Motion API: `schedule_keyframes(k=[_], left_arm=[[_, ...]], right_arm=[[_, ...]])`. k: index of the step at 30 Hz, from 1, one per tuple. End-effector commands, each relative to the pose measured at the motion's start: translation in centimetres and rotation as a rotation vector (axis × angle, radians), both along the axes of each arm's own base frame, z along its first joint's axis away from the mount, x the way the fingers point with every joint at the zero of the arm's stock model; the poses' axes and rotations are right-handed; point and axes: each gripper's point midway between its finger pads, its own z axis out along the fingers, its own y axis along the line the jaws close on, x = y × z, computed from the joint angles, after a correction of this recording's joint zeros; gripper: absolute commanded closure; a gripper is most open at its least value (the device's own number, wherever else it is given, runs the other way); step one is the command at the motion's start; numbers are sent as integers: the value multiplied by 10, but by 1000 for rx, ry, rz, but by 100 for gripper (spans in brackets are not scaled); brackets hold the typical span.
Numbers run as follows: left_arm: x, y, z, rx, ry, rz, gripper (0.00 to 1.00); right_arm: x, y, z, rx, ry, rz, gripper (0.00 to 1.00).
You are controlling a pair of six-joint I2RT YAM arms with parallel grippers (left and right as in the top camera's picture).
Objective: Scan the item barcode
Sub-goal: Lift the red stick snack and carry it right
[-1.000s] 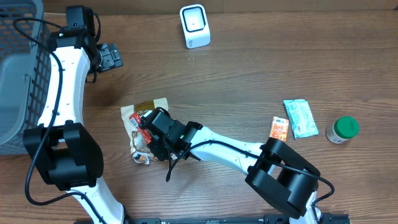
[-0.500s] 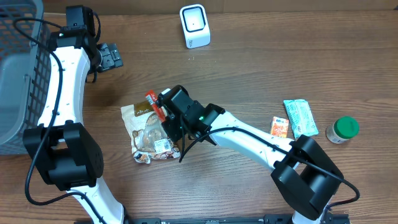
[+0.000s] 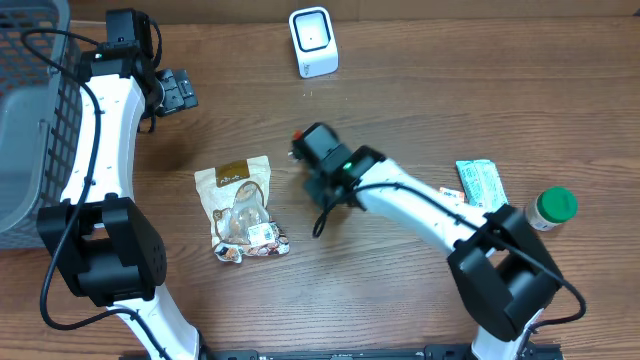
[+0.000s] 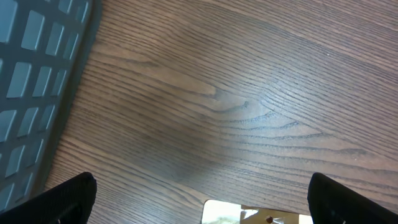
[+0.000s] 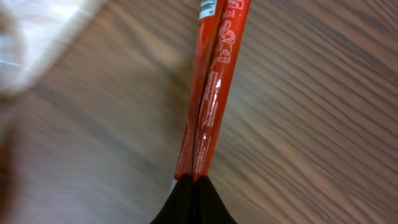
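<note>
Red packet (image 5: 211, 93) is sitting in the right gripper (image 3: 303, 141). The jaws are pinching one end of it and the rest is sticking out ahead of the fingers. It's hanging over the middle of the desk (image 3: 450, 90), below the barcode scanner (image 3: 313, 42) in the overhead view and not at it.

Step in hand, as I'm reading it: carrying the packet right to set it down on the bare desk.
- The wrist view is showing the packet edge-on, so it's probably presenting the thin side.
- There's a white printed patch at the far tip. I can't tell if that's the barcode or which face is carrying it.
- The packet is thin and looks floppy. Going in slowly should stop the free end from swinging.
- The grip is covering the near end, so the code may be sitting under the fingers.

Around it, big to small:
- The basket (image 3: 50, 100) is sitting at the far left edge, out of the way.
- The left gripper (image 3: 180, 92) is parking beside the basket with jaws spread wide and nothing in them. It's left of the scanner and not crossing the path.
- The snack pouch (image 3: 243, 210) is lying flat, left of and below the packet, clear of the route.
- The green-and-white sachet (image 3: 482, 190) and the green-lidded jar (image 3: 551, 208) are sitting at the right edge, just beside the right arm's links and well apart from the packet.

Bare desk is lying between the packet and the scanner, and I'm seeing nothing blocking.
</note>
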Motion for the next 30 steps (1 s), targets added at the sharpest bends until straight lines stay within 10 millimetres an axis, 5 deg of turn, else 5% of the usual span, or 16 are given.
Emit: schedule_keyframes(k=[1,6,13,17,30], left_arm=[[2,-3,8,1,-20,-17,0],[2,-3,8,2,-20,-17,0],[2,-3,8,2,-20,-17,0],[2,-3,8,2,-20,-17,0],[2,-3,8,2,-20,-17,0]], right_arm=[[16,-28,-3,-46,1,-50,96],[23,-62,-18,-83,61,-123,96],[30,-77,-23,-50,97,-167,96],[31,-84,-23,-55,106,-183,66],[37,-96,-23,-23,109,-296,56]])
